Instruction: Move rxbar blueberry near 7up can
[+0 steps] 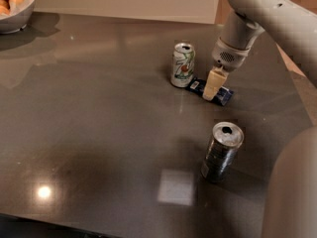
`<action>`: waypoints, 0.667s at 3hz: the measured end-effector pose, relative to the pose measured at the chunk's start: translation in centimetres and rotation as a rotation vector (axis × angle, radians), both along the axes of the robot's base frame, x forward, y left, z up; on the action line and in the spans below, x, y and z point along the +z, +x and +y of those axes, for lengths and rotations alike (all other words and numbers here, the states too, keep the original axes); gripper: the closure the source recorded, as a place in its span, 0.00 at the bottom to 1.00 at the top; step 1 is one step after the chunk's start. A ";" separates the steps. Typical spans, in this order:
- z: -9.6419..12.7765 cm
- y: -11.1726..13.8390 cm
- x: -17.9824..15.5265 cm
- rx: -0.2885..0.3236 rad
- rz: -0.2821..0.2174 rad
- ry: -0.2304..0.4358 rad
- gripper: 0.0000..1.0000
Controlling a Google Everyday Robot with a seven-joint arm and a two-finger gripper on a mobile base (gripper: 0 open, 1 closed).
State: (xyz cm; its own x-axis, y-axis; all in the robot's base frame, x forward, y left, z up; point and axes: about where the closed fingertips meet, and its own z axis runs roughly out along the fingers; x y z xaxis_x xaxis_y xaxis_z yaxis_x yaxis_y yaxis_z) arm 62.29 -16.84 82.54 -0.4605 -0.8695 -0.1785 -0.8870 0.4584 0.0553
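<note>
The 7up can [183, 65], white with green markings and a silver top, stands upright at the back middle of the dark table [99, 108]. The rxbar blueberry [224, 94], a flat dark-blue wrapper with white print at its left end, lies flat on the table just right of the can, its near end almost touching the can's base. My gripper [210, 86] comes down from the upper right and sits right over the middle of the bar, hiding part of it.
A silver and blue can [221, 151] stands upright nearer the front, below the bar. A white bowl of fruit [15, 6] sits at the back left corner. My arm [267, 14] fills the upper right and right side.
</note>
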 end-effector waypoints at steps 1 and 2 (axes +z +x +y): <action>0.0 0.0 0.0 0.000 0.000 0.000 0.00; 0.0 0.0 0.0 0.000 0.000 0.000 0.00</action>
